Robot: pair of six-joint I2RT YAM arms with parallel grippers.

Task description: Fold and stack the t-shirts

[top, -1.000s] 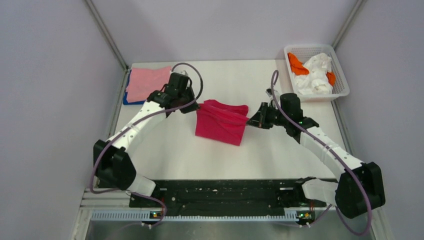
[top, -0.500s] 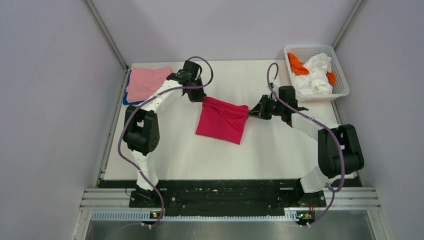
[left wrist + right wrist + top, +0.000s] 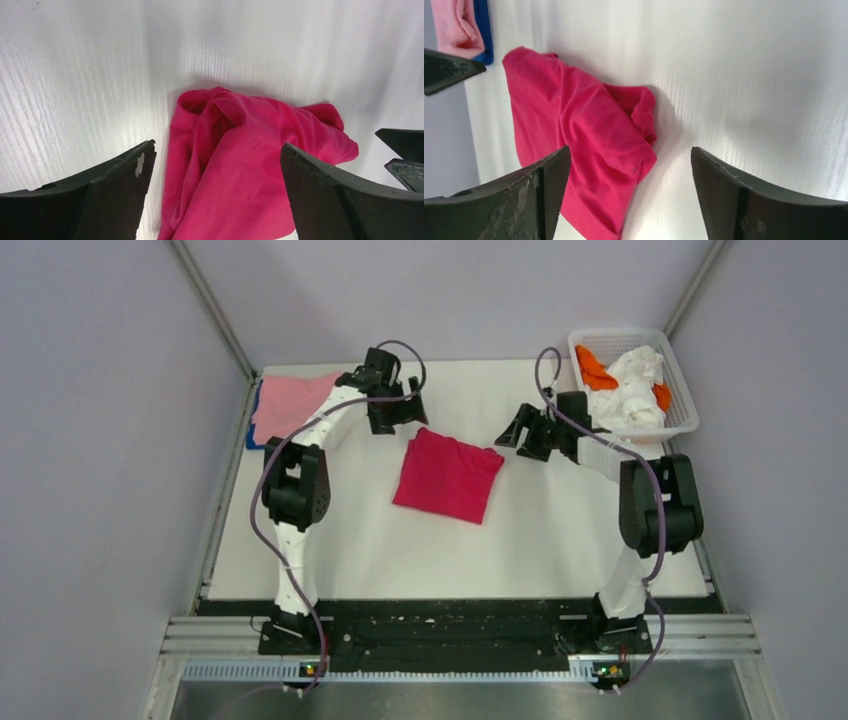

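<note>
After both end effectors point(image 3: 418, 418) point(image 3: 509, 436) released it, the crimson t-shirt point(image 3: 447, 478) lies loose.

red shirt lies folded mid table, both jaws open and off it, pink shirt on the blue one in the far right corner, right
One thing is off: the pink shirt lies on the blue one in the far left corner, not the right, as the top view shows. The far right corner holds a basket. The rest stands.
</note>
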